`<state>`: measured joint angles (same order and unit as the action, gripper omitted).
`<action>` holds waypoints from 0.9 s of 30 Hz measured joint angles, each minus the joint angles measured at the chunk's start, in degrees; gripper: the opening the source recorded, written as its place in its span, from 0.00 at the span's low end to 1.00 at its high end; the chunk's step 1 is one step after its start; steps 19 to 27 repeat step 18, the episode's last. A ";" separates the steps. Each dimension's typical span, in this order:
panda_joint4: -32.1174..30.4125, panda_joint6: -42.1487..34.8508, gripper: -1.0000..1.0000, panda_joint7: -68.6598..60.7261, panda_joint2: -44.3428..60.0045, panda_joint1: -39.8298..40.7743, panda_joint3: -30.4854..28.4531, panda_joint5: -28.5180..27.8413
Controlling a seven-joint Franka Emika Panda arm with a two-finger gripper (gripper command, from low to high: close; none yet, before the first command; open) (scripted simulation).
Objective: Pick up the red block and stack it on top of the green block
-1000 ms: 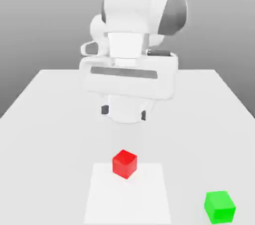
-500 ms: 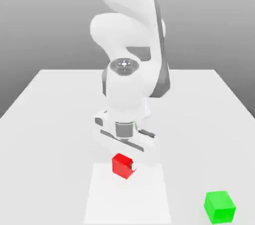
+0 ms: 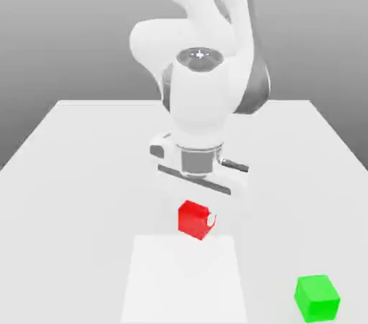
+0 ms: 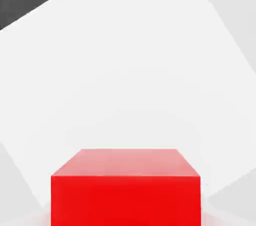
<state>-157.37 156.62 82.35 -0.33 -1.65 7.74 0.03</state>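
Observation:
The red block (image 3: 191, 217) hangs a little above the white table (image 3: 79, 172), near the middle of the exterior view. My gripper (image 3: 197, 220) reaches down from the white arm and is shut on it, one pale fingertip (image 3: 210, 220) showing on the block's right side. In the hand view the red block (image 4: 126, 195) sits close up between the jaws. The green block (image 3: 317, 297) rests on the table at the exterior view's lower right, well apart from the gripper.
A brighter white square patch (image 3: 183, 283) lies on the table just below the held block. The table's far edge (image 3: 108, 103) runs behind the arm, with grey background beyond it.
The open gripper came down over the red block and shut on it. It has since carried the block upward and a little toward the exterior view's right.

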 joint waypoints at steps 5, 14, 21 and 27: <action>10.33 -4.93 0.00 4.32 5.54 -5.11 2.46 -1.98; 22.50 -4.18 0.00 11.62 18.30 -11.44 3.54 -7.45; 22.64 -2.76 1.00 12.12 19.90 -11.89 3.03 -8.13; 22.64 -2.76 1.00 12.12 19.90 -11.89 3.03 -8.13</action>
